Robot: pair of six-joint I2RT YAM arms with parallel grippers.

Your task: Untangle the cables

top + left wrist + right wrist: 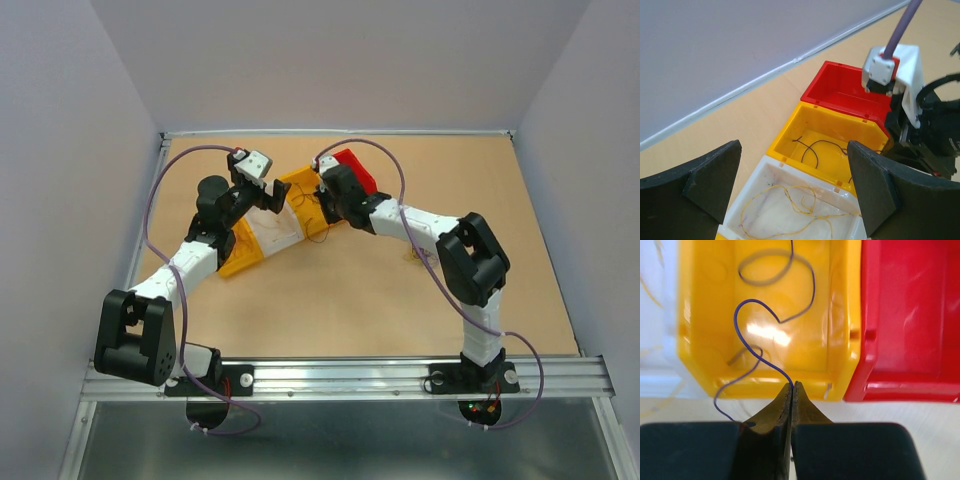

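Observation:
A blue-purple cable snakes across the floor of the yellow bin and over its near wall. My right gripper is shut on it at the fingertips, just outside that wall. One loop of it hangs down to the left of the fingers. The left wrist view shows the same dark cable in the yellow bin. A yellow-orange cable lies coiled in the white bin. My left gripper hangs open above the white bin, holding nothing. Black and whitish cables do not show.
The red bin stands against the yellow one and holds nothing I can see. The bins form a slanted row at the back middle of the brown table. Both arms meet over the row, with thick lilac cables along them.

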